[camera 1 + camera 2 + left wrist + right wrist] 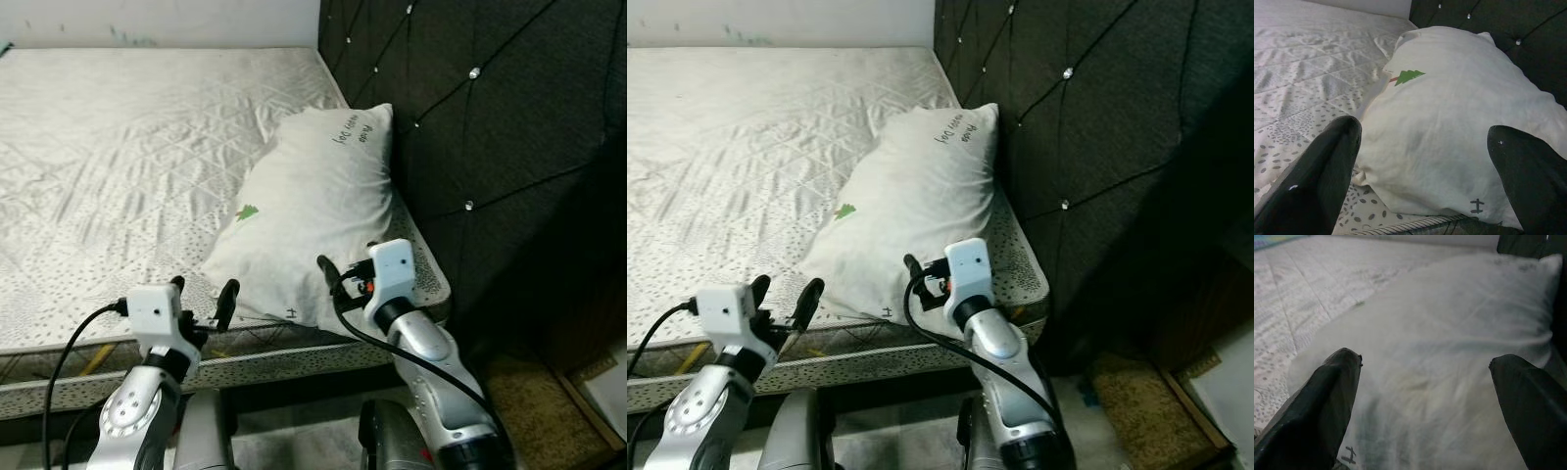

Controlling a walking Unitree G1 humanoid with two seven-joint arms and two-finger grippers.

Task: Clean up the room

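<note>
The pillow (313, 220) lies on the bed (127, 157), against the headboard (490, 117). Both end effectors, left (203, 294) and right (338, 274), hover at its near edge with fingers apart, holding nothing. The step looks like reaching for the pillow; next, both need to advance and close on its near end.

Headboard (490, 127): dark, diamond-tufted, studded, upright along the scene's right. Wall (157, 22): pale, at the far side. Rug (539, 401): brownish, on the floor, near right. Floor: grey, nearest edge.
</note>
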